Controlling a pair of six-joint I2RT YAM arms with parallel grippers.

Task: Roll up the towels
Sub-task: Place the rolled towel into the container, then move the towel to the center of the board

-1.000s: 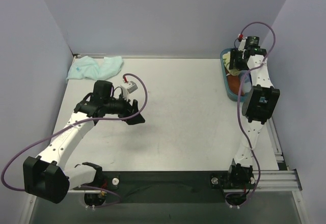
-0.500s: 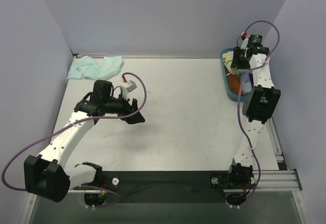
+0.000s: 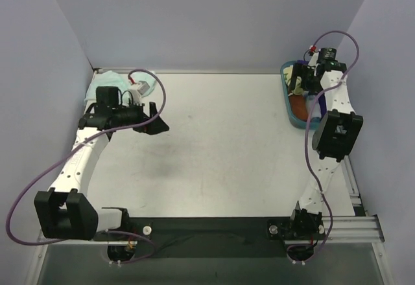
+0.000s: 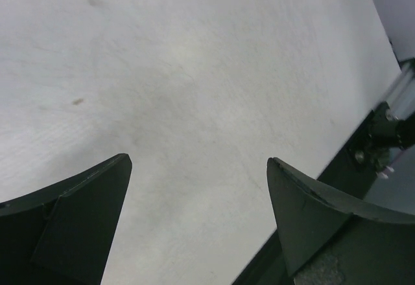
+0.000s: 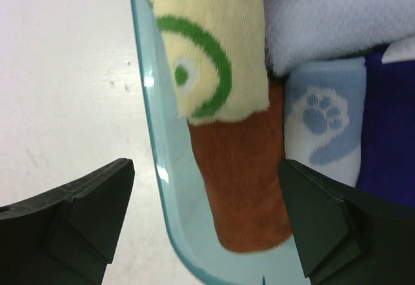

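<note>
Mint-aqua towel (image 3: 107, 79) lies crumpled at table's (image 4: 194, 71) 11 o'clock corner, partly hidden by left arm (image 3: 81, 162). Yellow towel (image 5: 207, 39), green ring marks, sits in teal bin (image 5: 150, 136) at 2 o'clock, overlapping orange roll (image 5: 243, 188), paw-print cloth (image 5: 322, 120) beside. Your right gripper (image 5: 206, 165) hovers above them, fingers spread, grasping nothing. Your left gripper (image 4: 199, 160) is released over table, at towel's 4 o'clock.
</note>
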